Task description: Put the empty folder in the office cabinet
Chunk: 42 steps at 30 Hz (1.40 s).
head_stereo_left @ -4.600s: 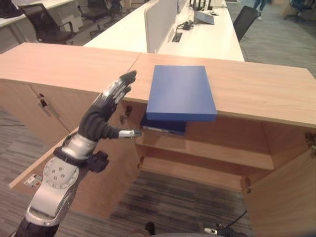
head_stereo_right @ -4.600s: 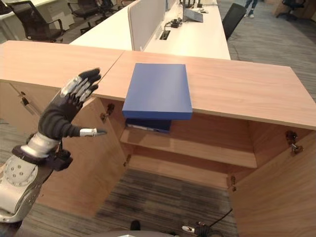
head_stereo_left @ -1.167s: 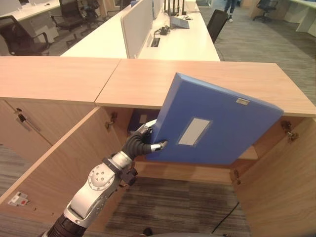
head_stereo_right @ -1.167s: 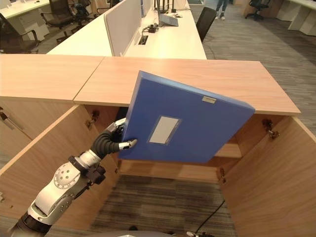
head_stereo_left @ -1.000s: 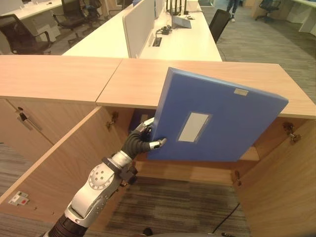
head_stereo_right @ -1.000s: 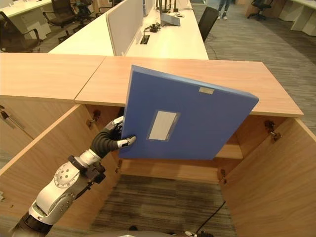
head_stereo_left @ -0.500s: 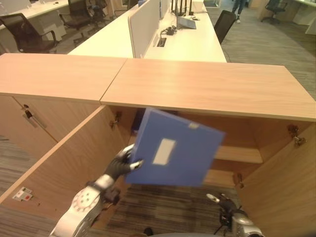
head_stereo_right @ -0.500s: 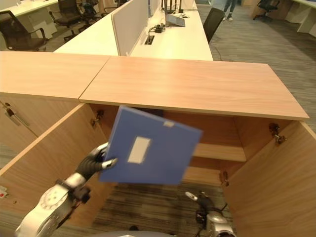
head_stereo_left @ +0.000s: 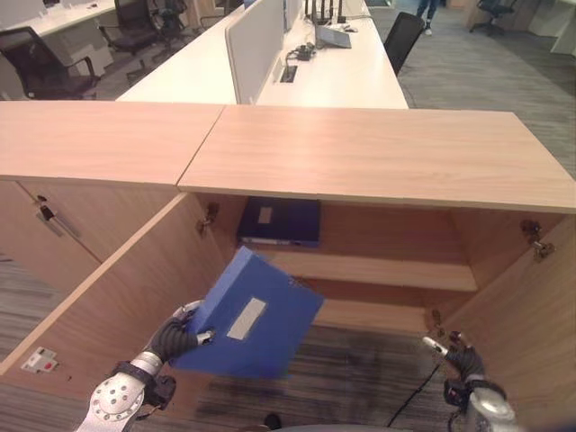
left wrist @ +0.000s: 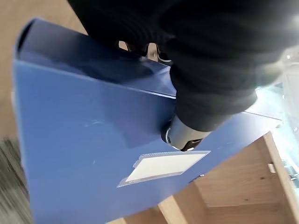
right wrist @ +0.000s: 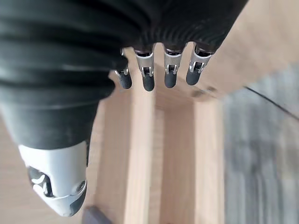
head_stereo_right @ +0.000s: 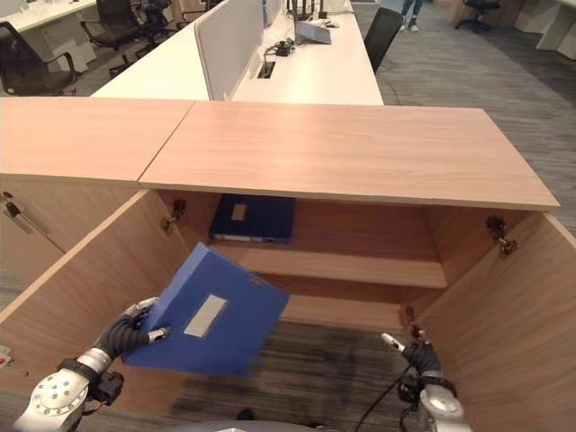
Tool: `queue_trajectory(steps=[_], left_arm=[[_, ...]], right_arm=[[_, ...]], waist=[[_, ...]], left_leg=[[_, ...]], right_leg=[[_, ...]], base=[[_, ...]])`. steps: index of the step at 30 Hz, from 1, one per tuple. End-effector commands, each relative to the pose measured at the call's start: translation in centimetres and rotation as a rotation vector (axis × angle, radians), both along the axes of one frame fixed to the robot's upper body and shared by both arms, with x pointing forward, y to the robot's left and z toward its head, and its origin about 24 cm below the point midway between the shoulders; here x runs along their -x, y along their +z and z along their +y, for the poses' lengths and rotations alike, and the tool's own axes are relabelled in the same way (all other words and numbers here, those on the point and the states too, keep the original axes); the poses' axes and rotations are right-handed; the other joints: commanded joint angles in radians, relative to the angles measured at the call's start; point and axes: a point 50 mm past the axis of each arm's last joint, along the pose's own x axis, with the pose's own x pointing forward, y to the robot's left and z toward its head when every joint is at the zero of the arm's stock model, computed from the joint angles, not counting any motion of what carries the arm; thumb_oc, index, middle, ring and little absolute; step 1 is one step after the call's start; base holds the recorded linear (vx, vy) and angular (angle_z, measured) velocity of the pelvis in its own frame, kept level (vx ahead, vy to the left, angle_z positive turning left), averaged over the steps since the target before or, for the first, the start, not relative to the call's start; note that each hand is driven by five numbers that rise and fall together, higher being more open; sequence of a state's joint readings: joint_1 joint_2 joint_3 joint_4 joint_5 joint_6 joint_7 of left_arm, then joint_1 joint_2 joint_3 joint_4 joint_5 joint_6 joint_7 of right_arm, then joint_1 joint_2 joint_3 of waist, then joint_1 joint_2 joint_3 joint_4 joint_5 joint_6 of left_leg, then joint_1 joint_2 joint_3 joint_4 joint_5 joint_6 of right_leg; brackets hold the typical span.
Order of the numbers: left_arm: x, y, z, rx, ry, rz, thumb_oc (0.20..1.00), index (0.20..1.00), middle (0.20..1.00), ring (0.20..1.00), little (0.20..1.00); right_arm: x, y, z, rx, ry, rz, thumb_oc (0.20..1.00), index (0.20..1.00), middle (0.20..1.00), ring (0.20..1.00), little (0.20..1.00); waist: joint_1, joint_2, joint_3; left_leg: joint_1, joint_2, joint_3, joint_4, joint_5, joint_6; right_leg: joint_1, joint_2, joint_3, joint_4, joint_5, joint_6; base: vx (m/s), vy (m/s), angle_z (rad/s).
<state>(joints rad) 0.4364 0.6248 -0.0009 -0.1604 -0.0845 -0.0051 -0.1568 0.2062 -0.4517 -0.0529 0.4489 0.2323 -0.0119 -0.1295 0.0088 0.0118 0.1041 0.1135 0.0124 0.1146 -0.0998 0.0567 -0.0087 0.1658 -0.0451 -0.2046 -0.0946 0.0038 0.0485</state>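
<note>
My left hand [head_stereo_left: 174, 336] is shut on a corner of a blue folder [head_stereo_left: 248, 317] with a white label, its thumb [left wrist: 185, 135] lying on the labelled face. The folder [head_stereo_right: 208, 312] hangs tilted, low and in front of the left half of the open cabinet, below its middle shelf [head_stereo_left: 371, 270]. A darker blue folder [head_stereo_left: 280, 220] lies flat on that shelf's left end. Low at the right, near the right door, my right hand [head_stereo_left: 456, 362] is open and holds nothing; its fingers [right wrist: 157, 74] are straight.
Both cabinet doors stand open: the left door [head_stereo_left: 99, 292] is right beside my left hand, the right door [head_stereo_left: 526, 310] beside my right hand. The wooden top [head_stereo_left: 378, 153] overhangs the opening. White desks [head_stereo_left: 342, 76] and office chairs stand behind.
My left hand has lowered the folder from the wooden top to near the cabinet's bottom and tipped it. The right hand has shifted to the right, toward the right door.
</note>
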Motion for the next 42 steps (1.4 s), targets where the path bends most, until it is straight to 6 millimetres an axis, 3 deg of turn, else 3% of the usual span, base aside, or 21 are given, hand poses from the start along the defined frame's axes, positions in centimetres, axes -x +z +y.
queue_trajectory(steps=[1,5,9,10,14,18,25,30,35,42], left_arm=[[-2.4,4.8,-0.7,-0.055,-0.073,-0.285,0.2,0.2,0.2,0.2,0.2],[-3.6,6.9,-2.1,-0.067,-0.157,-0.397,0.2,0.2,0.2,0.2,0.2],[-4.5,7.8,-3.4,-0.033,-0.225,-0.438,0.2,0.2,0.2,0.2,0.2],[-4.7,8.7,-4.3,-0.04,-0.284,-0.471,0.2,0.2,0.2,0.2,0.2],[-5.0,9.7,-5.0,-0.057,-0.347,-0.507,0.2,0.2,0.2,0.2,0.2],[-5.5,11.2,-6.1,-0.108,-0.447,-0.566,0.2,0.2,0.2,0.2,0.2],[-5.5,11.6,-6.9,-0.106,-0.513,-0.57,0.2,0.2,0.2,0.2,0.2],[-5.4,11.8,-7.0,-0.112,-0.535,-0.575,0.2,0.2,0.2,0.2,0.2],[-5.5,11.9,-7.0,-0.117,-0.531,-0.587,0.2,0.2,0.2,0.2,0.2],[-5.8,13.2,-8.0,-0.1,-0.564,-0.661,0.2,0.2,0.2,0.2,0.2]], right_arm=[[-3.7,3.5,-1.0,0.177,0.085,-0.121,1.0,1.0,1.0,1.0,1.0],[-6.2,5.3,1.0,0.212,0.259,-0.18,1.0,1.0,1.0,1.0,1.0],[-8.0,5.7,3.1,0.18,0.368,-0.201,1.0,1.0,1.0,1.0,1.0],[-9.1,6.3,4.8,0.199,0.478,-0.215,1.0,1.0,1.0,1.0,1.0],[-10.5,7.1,6.9,0.215,0.609,-0.236,1.0,1.0,1.0,1.0,1.0],[-11.9,9.1,10.2,0.285,0.83,-0.286,1.0,1.0,1.0,1.0,1.0],[-12.9,11.9,13.3,0.303,0.962,-0.415,1.0,1.0,1.0,1.0,1.0],[-13.1,13.8,14.0,0.318,0.999,-0.497,1.0,1.0,1.0,1.0,1.0],[-13.1,14.3,14.7,0.288,1.024,-0.524,1.0,1.0,1.0,1.0,1.0],[-12.7,13.4,16.3,0.249,1.112,-0.487,1.0,1.0,1.0,1.0,1.0]], waist=[[0.002,-0.038,-0.012],[0.007,-0.043,-0.015],[0.011,-0.044,-0.015],[0.017,-0.045,-0.016],[0.021,-0.046,-0.017],[0.034,-0.046,-0.021],[0.04,-0.044,-0.023],[0.045,-0.046,-0.024],[0.049,-0.051,-0.026],[0.05,-0.054,-0.028]], left_leg=[[0.032,-0.008,-0.047,0.013,-0.12,0.01],[0.033,-0.007,-0.045,0.013,-0.116,0.008],[0.035,-0.006,-0.041,0.013,-0.114,0.005],[0.037,-0.005,-0.04,0.013,-0.112,0.003],[0.04,-0.004,-0.039,0.013,-0.111,0.001],[0.041,-0.003,-0.041,0.013,-0.107,-0.003],[0.045,-0.002,-0.044,0.013,-0.105,-0.004],[0.046,-0.002,-0.045,0.013,-0.105,-0.005],[0.047,-0.001,-0.046,0.013,-0.104,-0.006],[0.045,0.0,-0.05,0.013,-0.103,-0.008]], right_leg=[[-0.002,-0.042,-0.009,0.007,-0.009,0.059],[0.0,-0.041,-0.007,0.007,-0.009,0.057],[0.002,-0.042,-0.007,0.007,-0.008,0.056],[0.003,-0.042,-0.007,0.007,-0.009,0.055],[0.006,-0.042,-0.007,0.007,-0.01,0.054],[0.008,-0.042,-0.011,0.007,-0.011,0.054],[0.011,-0.042,-0.015,0.007,-0.013,0.053],[0.013,-0.042,-0.016,0.007,-0.014,0.054],[0.014,-0.042,-0.019,0.007,-0.015,0.054],[0.014,-0.041,-0.023,0.007,-0.016,0.052]], base=[[0.0,0.0,0.0],[0.0,0.0,0.0],[0.0,0.0,0.0],[0.0,0.0,0.0],[0.0,0.0,0.0],[0.0,0.0,0.0],[0.0,0.0,0.0],[0.0,0.0,0.0],[0.0,0.0,0.0],[0.0,0.0,0.0]])
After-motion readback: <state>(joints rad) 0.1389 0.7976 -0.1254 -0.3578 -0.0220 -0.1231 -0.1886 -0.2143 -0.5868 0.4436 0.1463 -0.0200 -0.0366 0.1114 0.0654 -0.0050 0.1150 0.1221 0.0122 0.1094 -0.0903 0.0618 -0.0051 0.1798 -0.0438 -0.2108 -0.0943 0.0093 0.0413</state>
